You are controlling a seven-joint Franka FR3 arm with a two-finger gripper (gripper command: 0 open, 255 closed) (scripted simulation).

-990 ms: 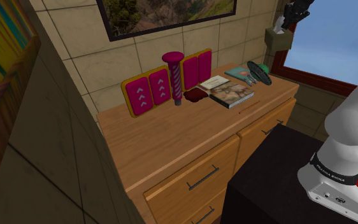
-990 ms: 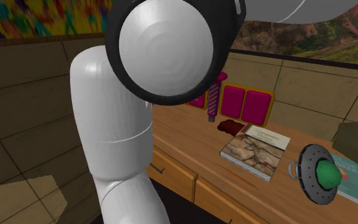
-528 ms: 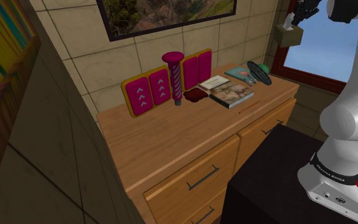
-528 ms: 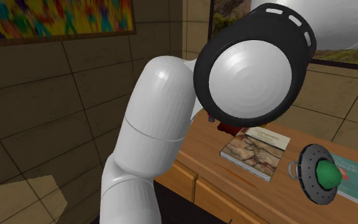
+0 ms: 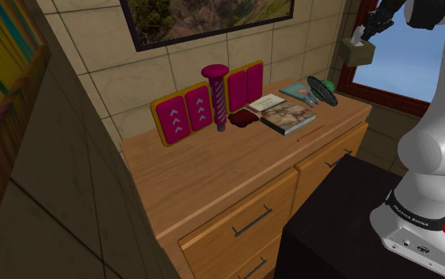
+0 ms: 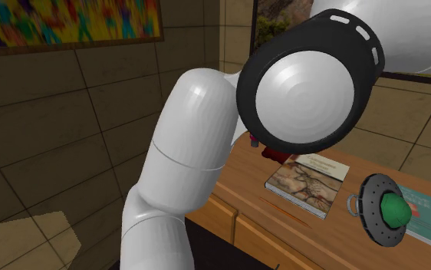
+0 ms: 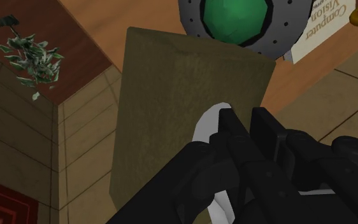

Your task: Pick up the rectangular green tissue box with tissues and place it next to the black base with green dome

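The gripper (image 7: 244, 122) pinches the white tissue (image 7: 204, 127), hanging the olive tissue box (image 5: 358, 51) in the air near the dresser's (image 5: 213, 174) far corner. In the wrist view the box hides the lower edge of the black base with green dome (image 7: 232, 19), whose top is cut off.

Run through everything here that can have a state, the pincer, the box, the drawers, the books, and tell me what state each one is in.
Pincer: shut on the tissue box.
Tissue box: olive, held in the air, off the dresser.
Black base with green dome: resting on the dresser top, untouched.
Dresser drawers: shut.
Picture-cover book: closed, lying flat.
Teal book: closed, lying flat.
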